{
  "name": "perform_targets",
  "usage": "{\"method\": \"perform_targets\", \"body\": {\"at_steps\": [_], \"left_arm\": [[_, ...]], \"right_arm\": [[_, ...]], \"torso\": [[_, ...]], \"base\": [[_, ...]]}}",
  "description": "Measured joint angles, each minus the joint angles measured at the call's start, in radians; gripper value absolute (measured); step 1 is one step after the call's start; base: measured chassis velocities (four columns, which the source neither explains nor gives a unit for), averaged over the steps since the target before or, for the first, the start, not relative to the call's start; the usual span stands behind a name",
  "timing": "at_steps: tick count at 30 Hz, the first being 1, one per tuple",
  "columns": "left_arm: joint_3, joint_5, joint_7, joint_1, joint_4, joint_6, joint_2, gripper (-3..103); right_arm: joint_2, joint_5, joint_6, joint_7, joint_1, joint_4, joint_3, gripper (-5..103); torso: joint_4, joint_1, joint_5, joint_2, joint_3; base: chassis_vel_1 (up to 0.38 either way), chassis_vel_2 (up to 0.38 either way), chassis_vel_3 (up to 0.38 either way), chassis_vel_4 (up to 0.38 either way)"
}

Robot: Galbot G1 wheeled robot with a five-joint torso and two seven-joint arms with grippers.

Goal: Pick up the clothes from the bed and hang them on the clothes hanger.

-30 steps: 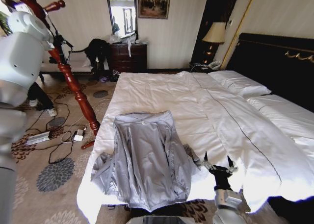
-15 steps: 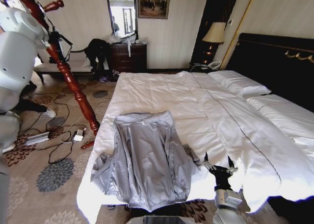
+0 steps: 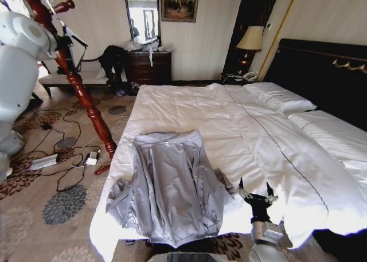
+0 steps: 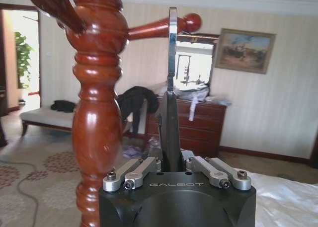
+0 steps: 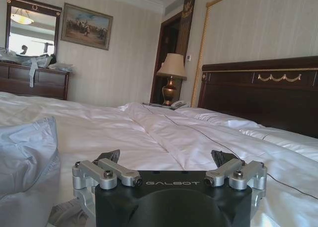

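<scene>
We judge the jacket [image 3: 169,184], spread flat on the bed [image 3: 229,124], thin, limp and slippery, best pinched at its collar; our right claw [image 3: 256,194] waits released beside it, our left claw [image 4: 171,163] clenches the hanger [image 4: 170,122].

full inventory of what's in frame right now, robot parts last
jacket: 1, light grey, flat on the bed's near end
bed: 1, white duvet
pillows: 2, white, at the headboard
headboard: 1, dark, behind the pillows
hanger: 1, black, silver hook, in the left gripper
coat stand: 1, red-brown wood, left of the bed
dresser: 1, dark, far wall
lamp: 1, beige shade, beside the headboard
left gripper: shut on the hanger, by the coat stand
right gripper: open, low over the bed, right of the jacket
</scene>
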Motion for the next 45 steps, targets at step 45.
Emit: {"method": "perform_targets", "body": {"at_steps": [45], "left_arm": [[-0.659, 0.267, 0.853, 1.580, -0.600, -0.754, 0.215, 15]], "right_arm": [[-0.133, 0.078, -0.071, 0.012, 0.049, -0.027, 0.041, 100]], "torso": [[-0.0002, 0.000, 0.0005, 0.000, 0.000]], "base": [[0.000, 0.000, 0.000, 0.000]]}}
